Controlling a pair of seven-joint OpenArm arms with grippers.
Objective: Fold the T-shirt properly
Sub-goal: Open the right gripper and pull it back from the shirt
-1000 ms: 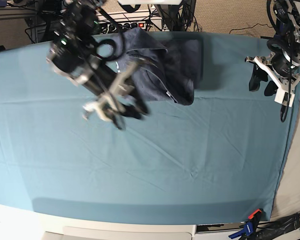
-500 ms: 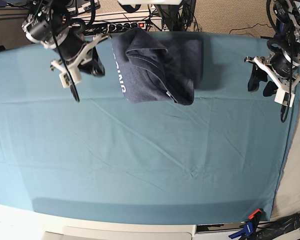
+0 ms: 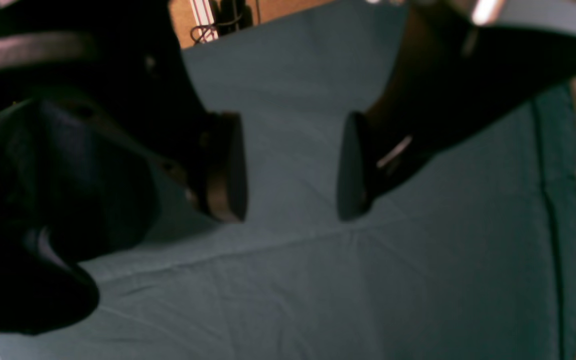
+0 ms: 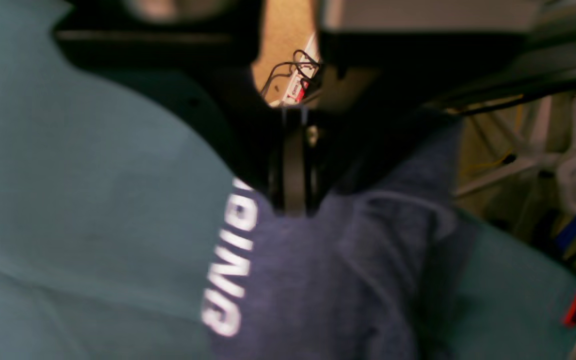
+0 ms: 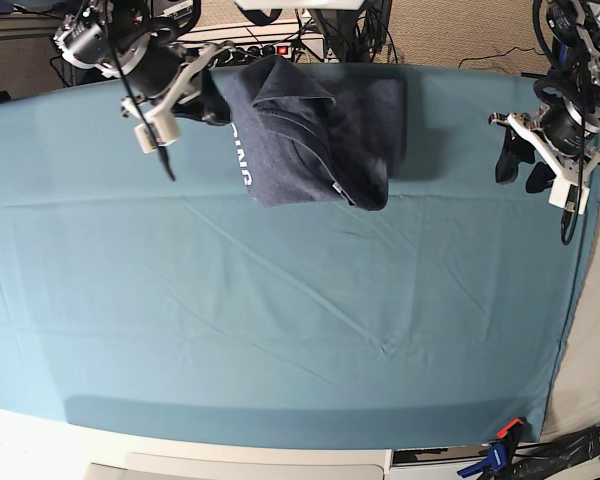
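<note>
Blue-grey and heathered, the T-shirt point(image 5: 315, 135) lies folded in a bundle at the far edge of the teal cloth point(image 5: 280, 320), at about 12 o'clock in the base view, white lettering point(image 4: 230, 250) along its left side. The right gripper point(image 5: 208, 105) sits at the shirt's 9 o'clock, just beside that edge, its jaws pressed together; the wrist view shows the fabric right below the fingertips, but whether any is pinched I cannot tell. The left gripper point(image 5: 528, 165) hangs well apart at the shirt's 3 o'clock, fingers point(image 3: 228, 165) spread over bare cloth.
</note>
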